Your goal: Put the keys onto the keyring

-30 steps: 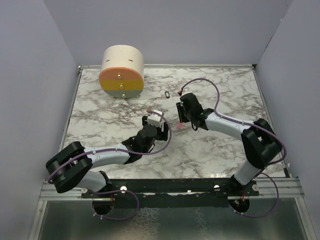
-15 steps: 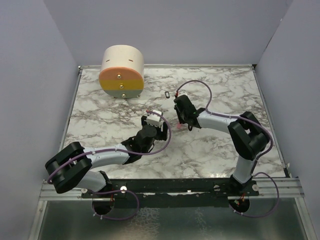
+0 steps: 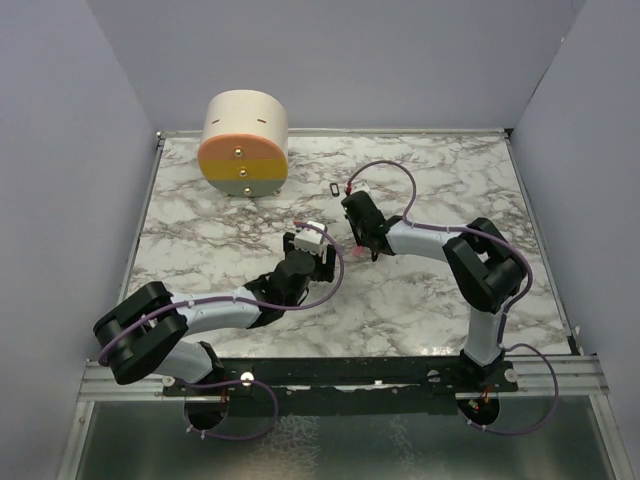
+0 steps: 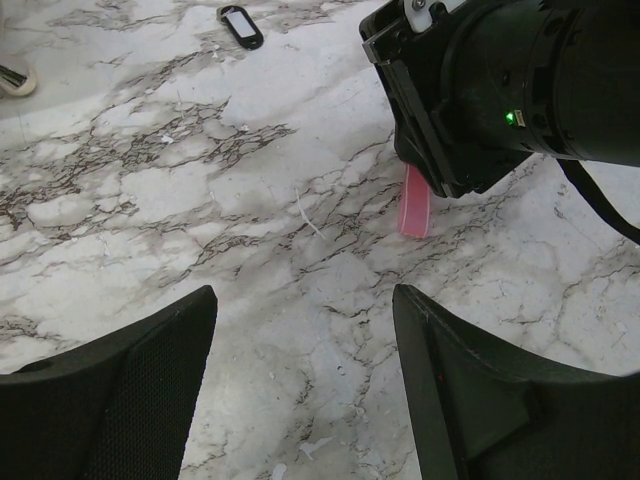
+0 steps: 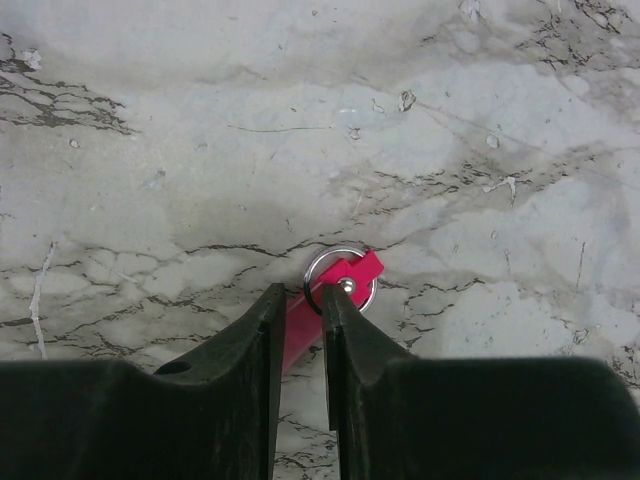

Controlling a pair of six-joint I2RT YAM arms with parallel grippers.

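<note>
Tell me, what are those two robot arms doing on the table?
The right arm's fingers are pinched around the pink keyring, low on the marble table. The left arm's fingers hang open close by, holding nothing. The little black tag lies by itself farther back, so it is not on the keyring yet.

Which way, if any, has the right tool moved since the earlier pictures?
Yes, the right tool slid left, nearer the black tag, in the top view.

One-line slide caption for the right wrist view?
Right gripper, jaws pinching the pink keyring lying on the marble table.
</note>
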